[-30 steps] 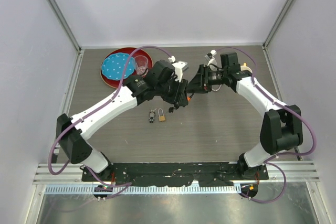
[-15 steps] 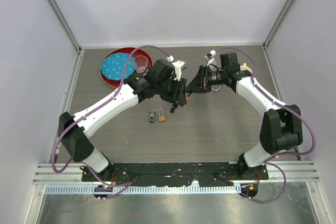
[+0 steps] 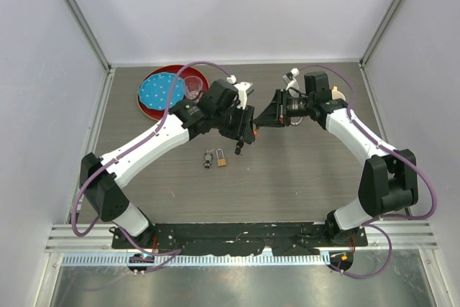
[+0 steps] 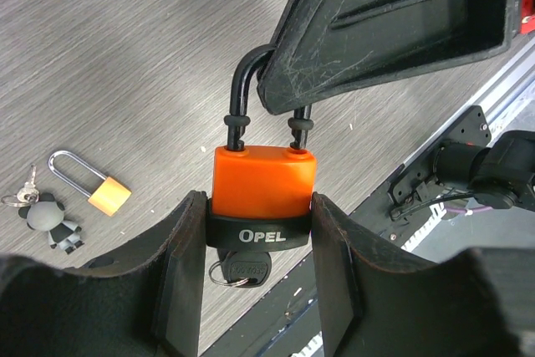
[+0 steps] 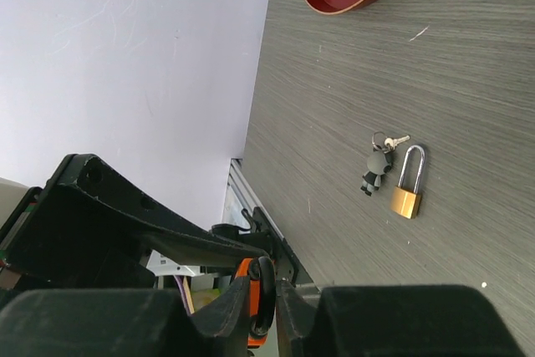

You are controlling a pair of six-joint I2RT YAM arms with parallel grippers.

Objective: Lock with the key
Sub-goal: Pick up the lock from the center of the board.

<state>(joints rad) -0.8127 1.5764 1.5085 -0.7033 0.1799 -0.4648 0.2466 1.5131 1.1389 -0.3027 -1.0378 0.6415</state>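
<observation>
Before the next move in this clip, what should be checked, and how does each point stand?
1. Left gripper clamped on the orange padlock: ok.
2. Key seated in the keyhole under the lock body: ok.
3. Right gripper pinching the shackle: ok.
4. Both shackle legs pressed fully home: cannot tell; both reach the body, but the latch is not visible.
5. Brass padlock and spare keys lying on the table, apart from the held lock: ok.
</observation>
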